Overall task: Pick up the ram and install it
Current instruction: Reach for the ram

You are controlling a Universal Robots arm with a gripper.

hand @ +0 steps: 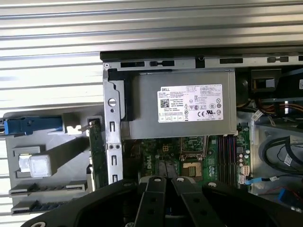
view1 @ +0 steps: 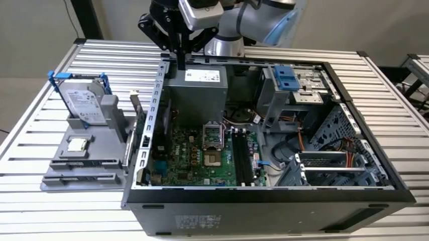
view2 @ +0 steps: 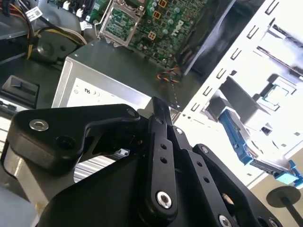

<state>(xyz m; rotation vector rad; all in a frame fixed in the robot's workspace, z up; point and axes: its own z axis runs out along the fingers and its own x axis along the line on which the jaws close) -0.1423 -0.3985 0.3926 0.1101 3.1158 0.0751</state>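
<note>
**Item: ram.** A thin, narrow, dark stick. Its chips are too small to make out.

**Location.** It is at the edge of a grey holder on the slatted bench. It sits in the long narrow slots at the near part of the holder, on the exterior view's left. In the first wrist view the ram shows as a dark strip on the holder, left of the case wall. The motherboard lies inside the case, on the other side of that wall.

**Orientation.** It stands on its long edge. Its long axis runs from left to right in the exterior view, toward the case wall.

**Neighbouring piece.** A hard drive in a blue frame stands upright on the same holder, farther toward the far side of the bench.

**Arm.** It reaches in from behind the case with its wrist turned straight down.

**Pincer.** It hangs over the far rim of the case, above the power supply and well apart from the ram. The fingers are drawn together into one black stem, and nothing is held between them. In both wrist views the pincer is seen above the power supply's labelled face.
</note>
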